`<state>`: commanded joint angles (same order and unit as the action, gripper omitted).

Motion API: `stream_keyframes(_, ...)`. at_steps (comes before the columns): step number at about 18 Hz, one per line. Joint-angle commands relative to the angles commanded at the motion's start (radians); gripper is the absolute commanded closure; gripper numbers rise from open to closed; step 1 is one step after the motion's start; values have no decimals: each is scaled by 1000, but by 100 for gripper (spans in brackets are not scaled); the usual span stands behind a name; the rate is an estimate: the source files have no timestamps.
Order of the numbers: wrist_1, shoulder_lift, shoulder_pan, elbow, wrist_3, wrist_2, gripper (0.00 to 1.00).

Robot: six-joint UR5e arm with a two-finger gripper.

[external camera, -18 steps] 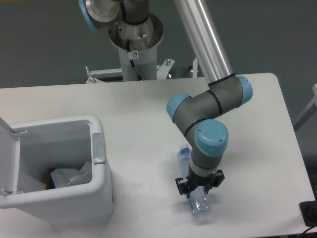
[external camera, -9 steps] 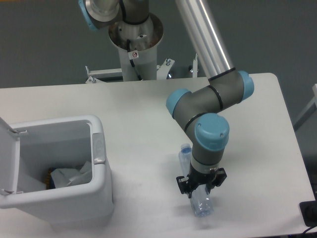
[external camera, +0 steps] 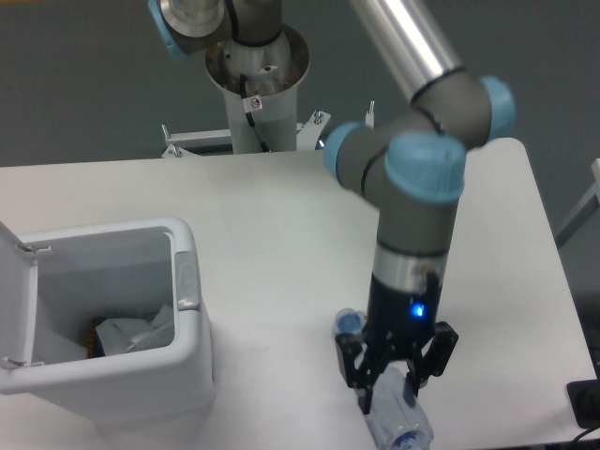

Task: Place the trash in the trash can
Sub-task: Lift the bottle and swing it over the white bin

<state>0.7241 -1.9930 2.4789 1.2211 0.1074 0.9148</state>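
- One gripper (external camera: pixel 394 375), black, two-fingered, pointing down at a slant from the grey-and-blue arm (external camera: pixel 417 178), with a small blue light lit on the wrist just above it.
- Its fingers (external camera: pixel 367 386) are spread narrowly, straddling the middle of the bottle (external camera: pixel 398 417); they grip it.
- One clear crushed plastic bottle, held above the white table (external camera: pixel 281 216), well to the right of the trash can (external camera: pixel 112 323); its blue-capped end shows just left of the gripper, its other end reaches the lower edge of view.
- One white trash can, lid flipped open to the left, oval latch on the side facing the gripper.
- One crumpled whitish wrapper (external camera: pixel 131 333), inside the trash can, at the bottom.
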Motion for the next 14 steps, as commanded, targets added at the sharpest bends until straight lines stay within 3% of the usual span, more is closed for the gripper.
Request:
stream_keyframes(6,-6,92,-63,3,9,-91,40)
stream_keyframes(8,-6,98,-135,11,14,-91,40)
stream_keyframes(14,-8,109,-256,44,41,-90,38)
